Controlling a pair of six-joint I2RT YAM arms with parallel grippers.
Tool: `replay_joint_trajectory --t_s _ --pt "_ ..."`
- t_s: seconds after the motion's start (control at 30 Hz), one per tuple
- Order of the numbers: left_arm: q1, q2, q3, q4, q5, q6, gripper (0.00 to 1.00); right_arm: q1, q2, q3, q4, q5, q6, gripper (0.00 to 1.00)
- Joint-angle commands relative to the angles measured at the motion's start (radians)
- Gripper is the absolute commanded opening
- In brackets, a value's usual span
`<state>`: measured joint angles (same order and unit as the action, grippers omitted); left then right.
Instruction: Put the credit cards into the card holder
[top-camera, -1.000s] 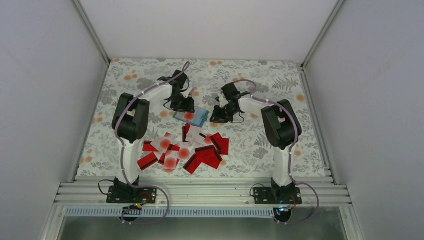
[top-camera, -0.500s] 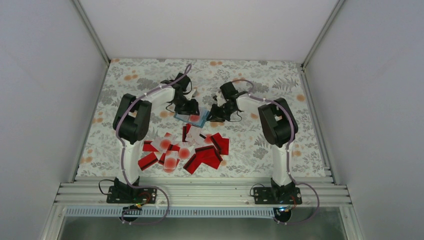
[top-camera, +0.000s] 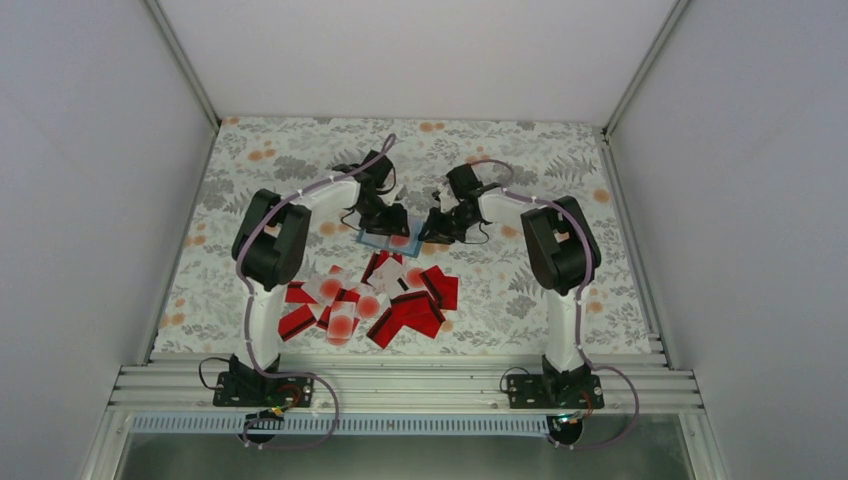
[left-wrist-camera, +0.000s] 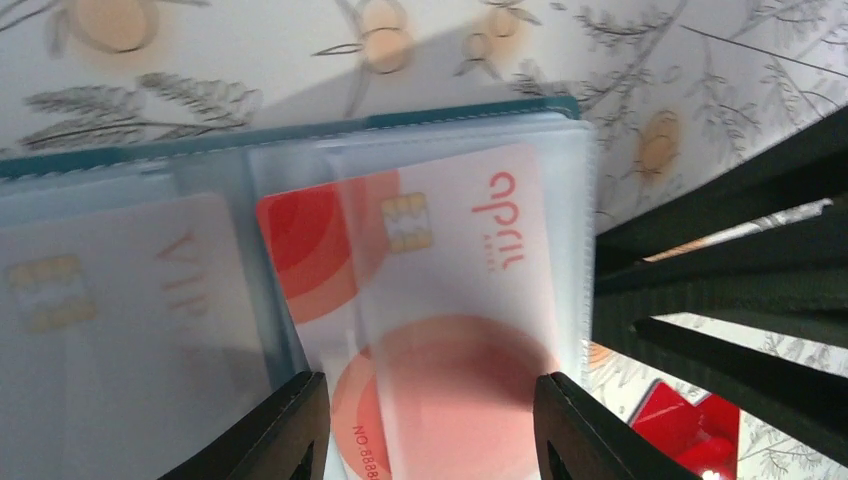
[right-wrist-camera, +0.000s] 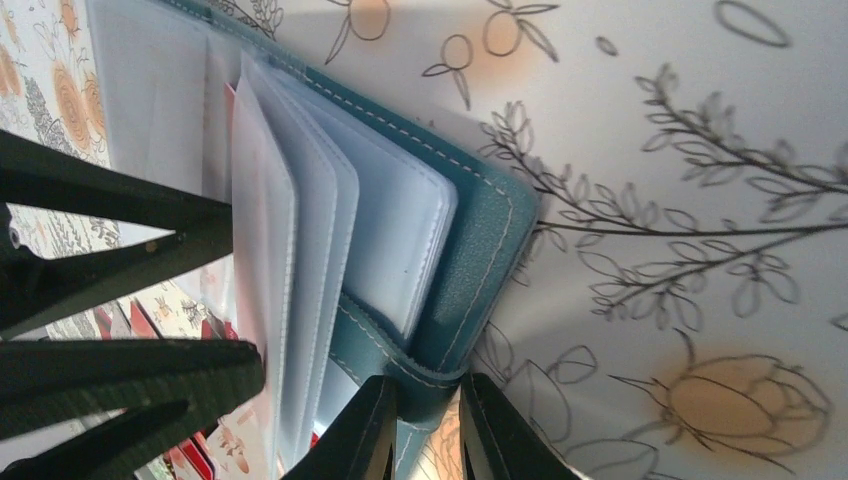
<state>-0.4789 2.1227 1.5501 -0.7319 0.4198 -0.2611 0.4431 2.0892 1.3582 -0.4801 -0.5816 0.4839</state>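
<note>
The card holder (top-camera: 372, 240) lies open on the table (top-camera: 560, 170), just beyond the heap of loose credit cards (top-camera: 400, 310) and between the two arms. The left gripper (left-wrist-camera: 430, 445) hovers over its clear sleeves (right-wrist-camera: 300, 250). In that wrist's view a pale VIP card (left-wrist-camera: 110, 300) sits in the left sleeve. Beside it is a white card with a red spot (left-wrist-camera: 450, 260), with the gripper's fingers apart, one on each side of it. The spread looks meant to steer this card into its pocket, though I cannot tell whether the fingers touch its edges. The right gripper (right-wrist-camera: 425, 440) is clamped on the edge of the teal cover, probably to pin the holder so it does not slide. I count one holder, two cards at it, and more than a dozen loose ones, which overlap too much for an exact count.
</note>
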Motion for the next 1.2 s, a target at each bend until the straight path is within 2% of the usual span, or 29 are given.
replay_joint_trajectory --t_s 0.0,0.1,0.27,0.4,0.53,0.77,0.97,1.17 --pt "-0.037 0.031 0.034 0.014 0.053 0.049 0.52 -0.023 -0.017 -0.050 0.005 0.065 -0.022 0.18" --pt "-0.040 0.055 0.054 0.024 0.053 0.101 0.49 -0.026 -0.013 -0.051 0.008 0.060 -0.025 0.18" --pt "-0.040 0.056 0.087 0.019 0.061 0.143 0.49 -0.030 -0.018 -0.054 0.001 0.071 -0.038 0.18" --pt "-0.038 0.014 0.096 0.018 0.074 0.126 0.50 -0.047 -0.037 -0.059 -0.007 0.077 -0.061 0.18" --pt "-0.035 -0.050 0.104 -0.032 0.007 0.097 0.50 -0.065 -0.089 -0.086 0.006 0.050 -0.112 0.21" --pt "0.009 -0.100 0.067 -0.071 -0.055 0.113 0.50 -0.065 -0.182 -0.110 -0.009 0.024 -0.243 0.34" --pt "0.046 -0.097 0.065 -0.104 -0.111 0.140 0.49 -0.040 -0.215 -0.113 -0.023 0.074 -0.363 0.52" --pt "0.061 -0.062 0.052 -0.108 -0.124 0.120 0.47 0.013 -0.162 -0.068 -0.049 0.239 -0.467 0.54"
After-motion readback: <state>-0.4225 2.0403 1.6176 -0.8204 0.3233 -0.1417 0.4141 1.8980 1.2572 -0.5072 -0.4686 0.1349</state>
